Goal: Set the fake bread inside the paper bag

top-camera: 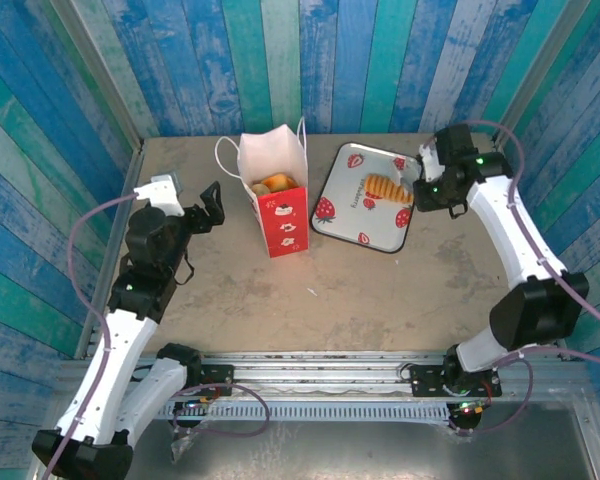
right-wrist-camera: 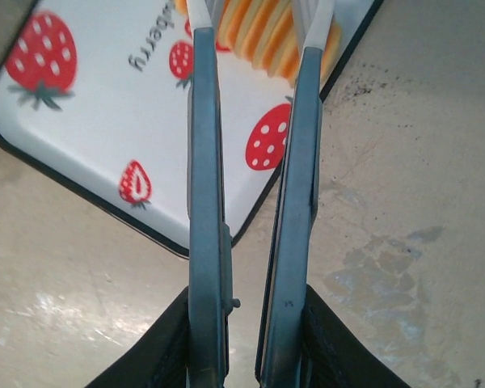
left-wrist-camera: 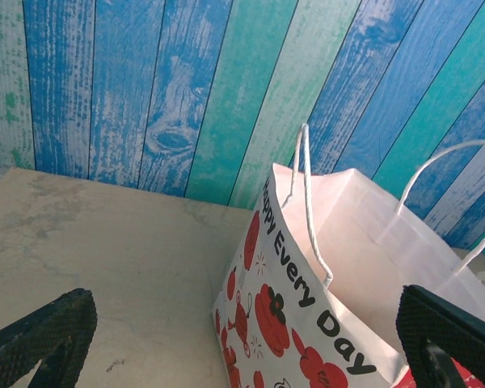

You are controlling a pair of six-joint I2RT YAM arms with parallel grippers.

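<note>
The desk carries the paper bag, standing upright near its middle with its mouth open upward. The strawberry-print tray lies just beside it on the right. The left tool hangs wide apart near the bag's left side, gripping nothing, well placed to steady the bag if it is nudged. The right tool is narrow, its tips over the one ridged loaf on the tray; I cannot tell whether it already pinches the loaf. Several pastries lie in the bag, so this looks like the final piece. To do it well, the grip should be sure before lifting. The loaf should rise clear of the tray rim and the cord handles, then be released low inside the mouth so the light bag does not tip.
</note>
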